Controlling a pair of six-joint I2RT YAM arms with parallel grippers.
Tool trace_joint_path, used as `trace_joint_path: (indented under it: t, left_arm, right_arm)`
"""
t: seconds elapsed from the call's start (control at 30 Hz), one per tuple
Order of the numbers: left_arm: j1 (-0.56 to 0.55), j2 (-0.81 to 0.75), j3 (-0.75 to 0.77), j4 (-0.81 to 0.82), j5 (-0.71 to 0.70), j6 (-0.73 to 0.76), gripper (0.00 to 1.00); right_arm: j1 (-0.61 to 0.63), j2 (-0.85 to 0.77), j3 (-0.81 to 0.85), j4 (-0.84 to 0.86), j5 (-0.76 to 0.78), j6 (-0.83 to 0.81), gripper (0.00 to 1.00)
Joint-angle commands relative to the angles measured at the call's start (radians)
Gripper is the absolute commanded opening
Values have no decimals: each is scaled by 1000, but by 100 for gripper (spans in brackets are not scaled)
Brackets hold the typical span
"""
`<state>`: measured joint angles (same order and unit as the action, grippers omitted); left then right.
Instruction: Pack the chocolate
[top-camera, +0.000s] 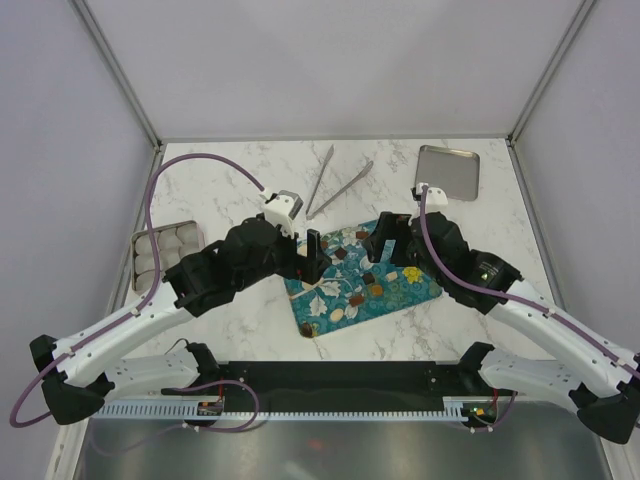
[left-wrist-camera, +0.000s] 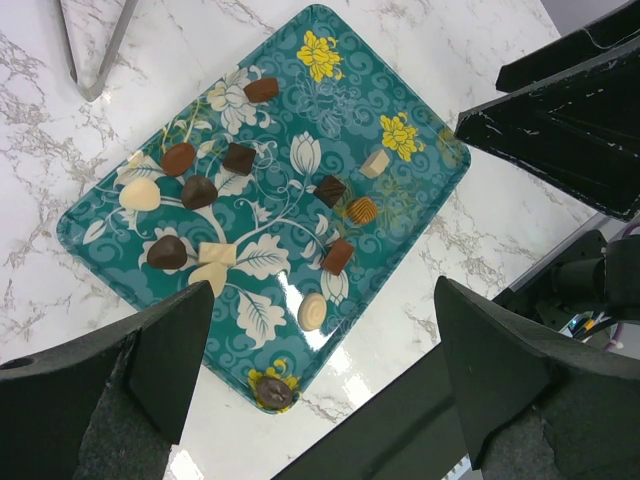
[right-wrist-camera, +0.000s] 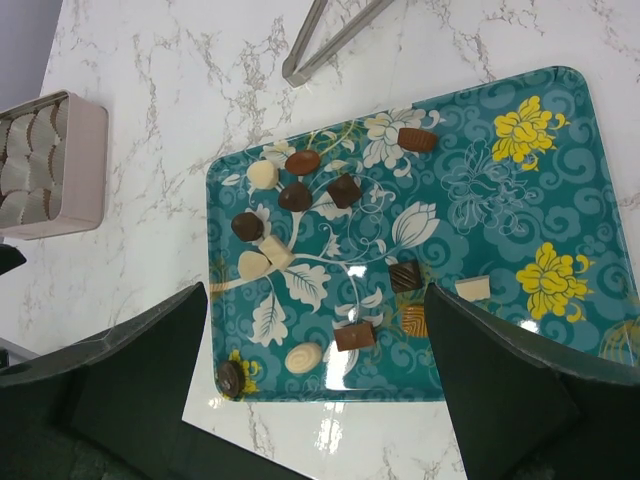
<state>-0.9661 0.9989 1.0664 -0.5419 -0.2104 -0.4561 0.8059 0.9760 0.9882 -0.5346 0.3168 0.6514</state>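
Both arms hang right over the teal tray (right-wrist-camera: 480, 190), and all the chocolate (left-wrist-camera: 331, 190) is sitting loose on it, scattered mostly across the middle. As far as I can tell, none has gone into the tin (right-wrist-camera: 85, 170) of white paper cups (right-wrist-camera: 30, 150) yet. The left pincer (left-wrist-camera: 325, 300) is spread wide with nothing in it, and the right pincer (right-wrist-camera: 315, 300) is the same. Many of the pieces don't lie straight below the open fingers, but a round white bonbon (left-wrist-camera: 312, 312) sits almost dead centre under the left one. The tin is off on the left side of the counter (right-wrist-camera: 150, 60), well apart from the tray, so I'd say the left arm has the shorter carry.
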Motion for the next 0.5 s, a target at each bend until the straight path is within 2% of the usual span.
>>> trace_joint_path:
  t: [0.0,0.23,0.37,0.47]
  left_arm:
    - [-2,-13,12,40,-43,17,100]
    - [0,9,41,39,-115,55,100]
    - [16,92,153,34,-142,158,100]
    - [70,179,243,33,-126,218,100]
  right_arm:
    - [3,-29,-2,28,28,11,98]
    - [4,-95,-20,27,34,-5,98]
    - [3,-163,-57,42,44,-51,98]
    - [4,-215,-82,61,51,-76,98]
